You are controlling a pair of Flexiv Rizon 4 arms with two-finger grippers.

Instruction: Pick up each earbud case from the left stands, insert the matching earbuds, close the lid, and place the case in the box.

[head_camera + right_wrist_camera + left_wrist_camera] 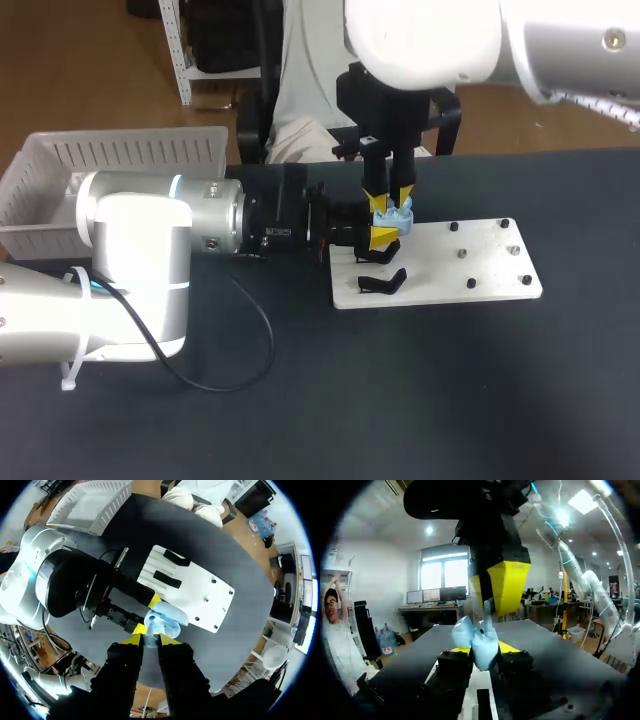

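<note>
As far as the head view shows, the task is at the inserting step. The light blue case is off its stand and is held in the air above the upper left corner of the white board, near the middle of the frame. Its lid stands open. The left gripper comes in level from the left and the right gripper hangs straight down over the case. A black stand at the lower left of the board carries nothing. The part of the box that shows, at the upper left of the desk, has no case in it. So I judge that closing the lid and placing the case are left to do.

From the left wrist view, the left gripper is clamped on the case, one yellow tip at each side of its lower half. The right gripper points down into the open case.

From the right wrist view, the right gripper is nearly closed, and it pinches a small pale thing, I think an earbud, just at the rim of the case. Whether the earbud already sits in its hollow I cannot tell.
</note>
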